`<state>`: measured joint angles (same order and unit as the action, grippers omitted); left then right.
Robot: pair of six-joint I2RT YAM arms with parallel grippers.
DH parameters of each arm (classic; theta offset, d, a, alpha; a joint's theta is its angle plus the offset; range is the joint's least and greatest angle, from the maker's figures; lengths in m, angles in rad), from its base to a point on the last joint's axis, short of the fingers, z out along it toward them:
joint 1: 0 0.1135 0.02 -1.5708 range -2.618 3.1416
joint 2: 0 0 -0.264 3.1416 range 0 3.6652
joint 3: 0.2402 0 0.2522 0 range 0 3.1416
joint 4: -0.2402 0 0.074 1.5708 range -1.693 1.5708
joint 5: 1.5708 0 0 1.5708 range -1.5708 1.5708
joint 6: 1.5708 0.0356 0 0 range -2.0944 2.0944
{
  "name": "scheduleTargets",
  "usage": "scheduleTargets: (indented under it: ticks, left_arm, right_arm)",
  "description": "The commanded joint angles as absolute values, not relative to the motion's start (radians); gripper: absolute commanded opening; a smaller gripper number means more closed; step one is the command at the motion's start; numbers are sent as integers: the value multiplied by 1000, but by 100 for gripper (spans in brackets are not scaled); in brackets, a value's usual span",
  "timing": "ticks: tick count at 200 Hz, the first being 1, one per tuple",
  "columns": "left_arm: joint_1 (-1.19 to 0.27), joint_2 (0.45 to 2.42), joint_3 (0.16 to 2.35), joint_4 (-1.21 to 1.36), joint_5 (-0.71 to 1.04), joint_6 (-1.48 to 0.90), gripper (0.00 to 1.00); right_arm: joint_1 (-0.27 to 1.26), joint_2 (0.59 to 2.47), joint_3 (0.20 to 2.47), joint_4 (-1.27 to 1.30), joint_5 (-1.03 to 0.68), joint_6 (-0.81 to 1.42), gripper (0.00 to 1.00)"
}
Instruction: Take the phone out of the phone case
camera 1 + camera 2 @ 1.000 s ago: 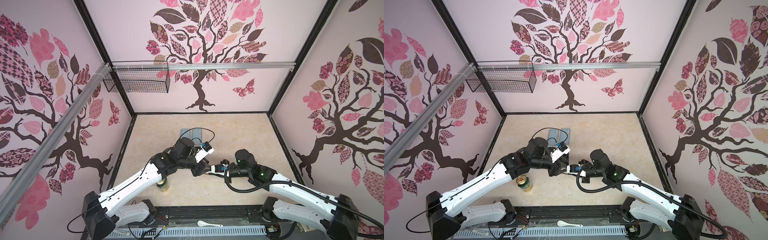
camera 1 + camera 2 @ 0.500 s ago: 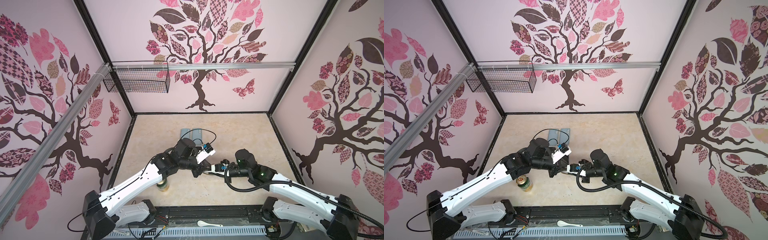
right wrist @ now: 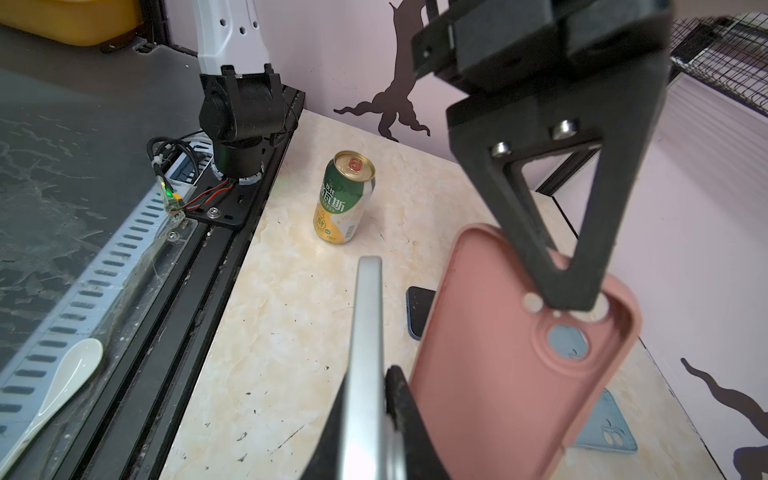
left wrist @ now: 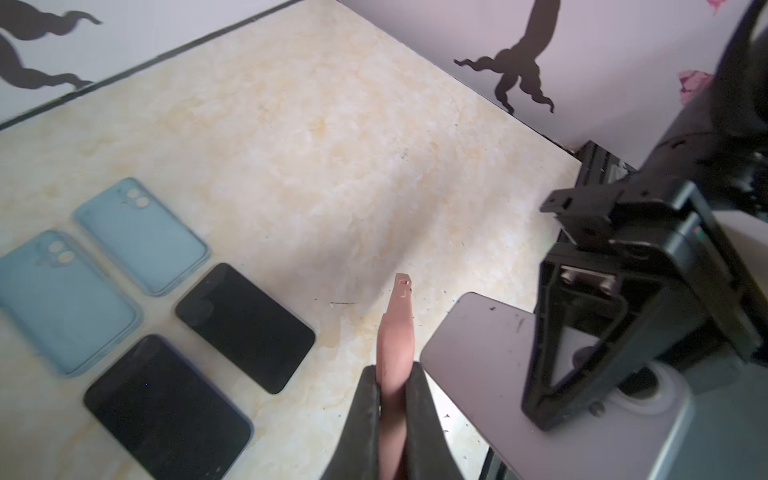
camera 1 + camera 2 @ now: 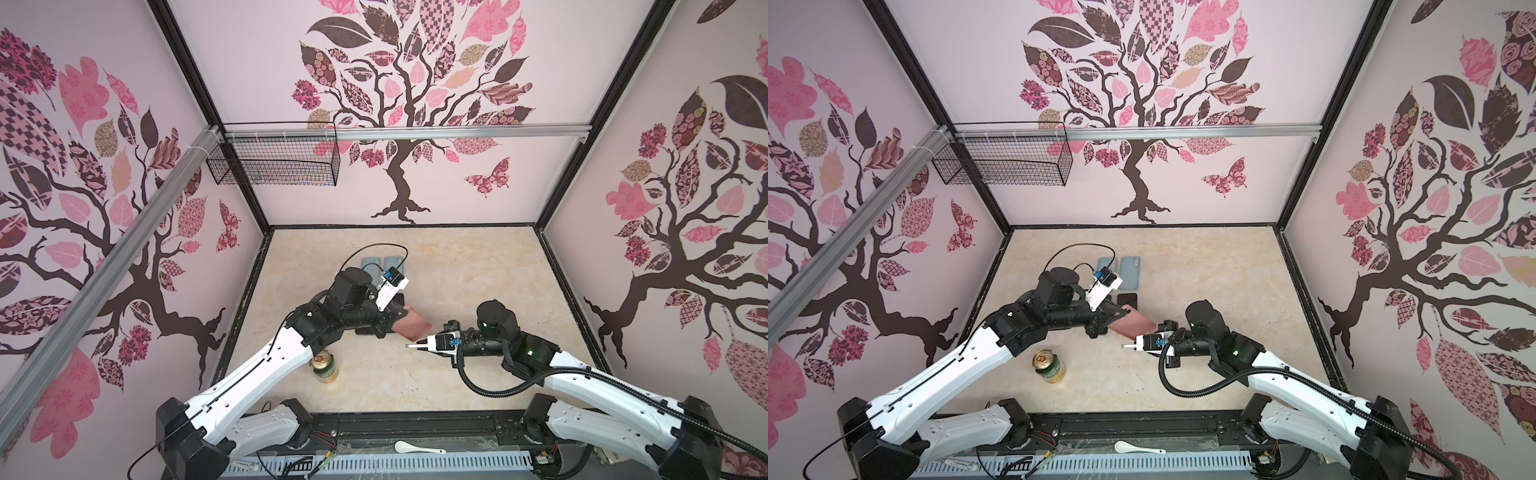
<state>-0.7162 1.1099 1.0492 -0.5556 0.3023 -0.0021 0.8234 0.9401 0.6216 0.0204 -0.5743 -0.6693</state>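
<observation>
The pink phone case (image 5: 412, 328) hangs empty above the table's middle, and my left gripper (image 5: 390, 328) is shut on its edge. The left wrist view shows the case (image 4: 397, 328) edge-on between the black fingers of the left gripper (image 4: 395, 376). The silver phone (image 3: 368, 324) is out of the case. It is held edge-on in my right gripper (image 3: 369, 380), just beside the case (image 3: 498, 374) with a small gap between them. In a top view the phone (image 5: 1128, 345) sticks out of the right gripper (image 5: 1142, 344) below the case (image 5: 1133, 327).
A green-gold can (image 5: 325, 365) stands upright near the left arm. Two blue cases (image 4: 141, 232) (image 4: 62, 299) and two dark phones (image 4: 245, 324) (image 4: 166, 403) lie flat behind the grippers. A white spoon (image 5: 415, 448) lies on the front rail. A wire basket (image 5: 274, 162) hangs on the back wall.
My left gripper has closed on the pink case's edge. My left arm has moved a little sideways, the right arm has barely shifted, and the right gripper keeps its hold on the phone.
</observation>
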Motion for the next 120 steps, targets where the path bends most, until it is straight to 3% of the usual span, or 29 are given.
scheduleTargets:
  ticks: [1, 63, 120]
  left_arm:
    - [-702, 1068, 1026, -540, 229, -27, 0]
    - [-682, 961, 1013, -596, 16, -52, 0]
    - [-658, 933, 992, -631, -4, -67, 0]
  right_arm:
    - [824, 915, 641, 69, -558, -590, 0]
    - [821, 1014, 667, 53, -389, -238, 0]
    - [813, 1223, 845, -172, -233, 22, 0]
